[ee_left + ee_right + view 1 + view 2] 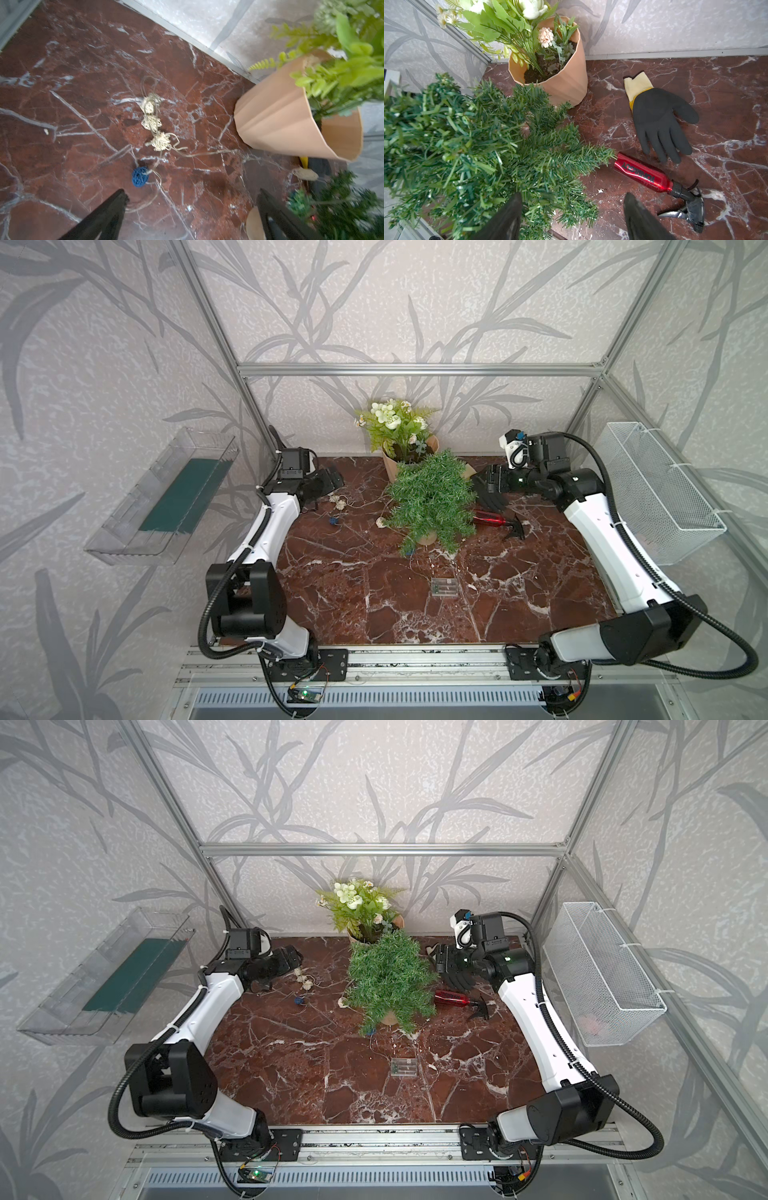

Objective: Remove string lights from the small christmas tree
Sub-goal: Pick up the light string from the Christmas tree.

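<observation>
The small christmas tree (432,497) stands upright just past the middle of the counter (353,593), toward 12 o'clock, its top close in front of the potted plant (399,427) at the 12 o'clock edge.

Most of the string lights (338,502) lie loose on the counter, off the tree's 9 to 10 o'clock side. In the left wrist view three cream balls (151,122) sit bunched in a short row, with a blue ball (140,176) just beside them and pale wire looping around both. Another cream ball (380,522) rests against the tree's lowest branches at 9 o'clock. A second blue ball (409,551) peeks from under the foliage at about 7 o'clock. From there the wire trails toward 6 o'clock to the clear battery box (444,587), which lies flat and well apart from the trunk. The wire may pass under the lower branches, but it is too thin to follow there.

The left arm (270,522) reaches to 10 o'clock. Its jaws are spread wide over the bunched balls and grip nothing; one of the fingers (108,216) has a wire loop just beside its tip.

The right arm (602,531) reaches to 2 o'clock. Its jaws are also apart and empty, beside the tree's 2 o'clock branches, above a black and cream glove (658,122). A red spray bottle (641,176) lies on its side at the tree's 3 o'clock.
</observation>
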{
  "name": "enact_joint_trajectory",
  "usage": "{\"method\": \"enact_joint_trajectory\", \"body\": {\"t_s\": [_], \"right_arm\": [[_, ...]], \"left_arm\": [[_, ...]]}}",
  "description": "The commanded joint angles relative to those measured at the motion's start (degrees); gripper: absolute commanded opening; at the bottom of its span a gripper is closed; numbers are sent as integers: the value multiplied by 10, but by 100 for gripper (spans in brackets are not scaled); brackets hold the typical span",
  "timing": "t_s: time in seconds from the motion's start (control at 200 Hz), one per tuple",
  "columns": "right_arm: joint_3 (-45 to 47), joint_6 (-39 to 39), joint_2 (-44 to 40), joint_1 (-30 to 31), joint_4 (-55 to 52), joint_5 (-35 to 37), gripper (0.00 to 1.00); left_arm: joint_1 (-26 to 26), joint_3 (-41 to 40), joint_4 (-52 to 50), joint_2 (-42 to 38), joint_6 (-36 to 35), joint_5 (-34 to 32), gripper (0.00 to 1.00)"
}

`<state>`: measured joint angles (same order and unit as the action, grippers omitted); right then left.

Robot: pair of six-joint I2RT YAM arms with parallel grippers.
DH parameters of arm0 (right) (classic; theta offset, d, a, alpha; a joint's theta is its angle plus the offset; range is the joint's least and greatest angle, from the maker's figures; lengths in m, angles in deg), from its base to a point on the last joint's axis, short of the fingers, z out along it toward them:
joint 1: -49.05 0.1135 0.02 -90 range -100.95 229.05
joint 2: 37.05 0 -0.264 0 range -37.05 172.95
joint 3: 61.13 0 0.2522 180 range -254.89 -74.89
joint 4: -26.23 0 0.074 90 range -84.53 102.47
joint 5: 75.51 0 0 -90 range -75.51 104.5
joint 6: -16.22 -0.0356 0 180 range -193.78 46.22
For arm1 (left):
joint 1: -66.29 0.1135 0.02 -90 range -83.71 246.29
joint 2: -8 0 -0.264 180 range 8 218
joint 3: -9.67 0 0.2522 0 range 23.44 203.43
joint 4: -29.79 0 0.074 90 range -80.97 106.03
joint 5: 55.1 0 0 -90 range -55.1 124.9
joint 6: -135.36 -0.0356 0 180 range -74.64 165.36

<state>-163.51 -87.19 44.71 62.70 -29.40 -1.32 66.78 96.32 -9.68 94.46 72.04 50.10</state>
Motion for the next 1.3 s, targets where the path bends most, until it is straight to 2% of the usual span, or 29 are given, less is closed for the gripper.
{"method": "enact_joint_trajectory", "body": {"t_s": [0.0, 0.145, 0.22, 0.57, 0.795, 0.9, 1.295], "right_arm": [[3, 4, -24, -2, 18, 4, 75], [31, 8, -42, -2, 46, 0, 76], [51, 5, -51, -2, 61, -5, 75], [121, 7, -87, -1, 96, -10, 75], [154, 13, -91, -2, 116, -7, 75], [162, 14, -89, -2, 124, -11, 75], [180, 20, -101, -2, 128, -9, 75]], "left_arm": [[-45, -48, 20, -33, 2, 43, 90], [-104, -111, 93, -44, 5, 78, 75], [-116, -140, 150, -25, 17, 112, 72], [-145, -133, 308, 99, 12, 179, 70], [-148, -116, 373, 142, 45, 220, 17], [-155, -117, 376, 127, 49, 218, 0], [-162, -141, 331, 40, 33, 153, 0]]}}
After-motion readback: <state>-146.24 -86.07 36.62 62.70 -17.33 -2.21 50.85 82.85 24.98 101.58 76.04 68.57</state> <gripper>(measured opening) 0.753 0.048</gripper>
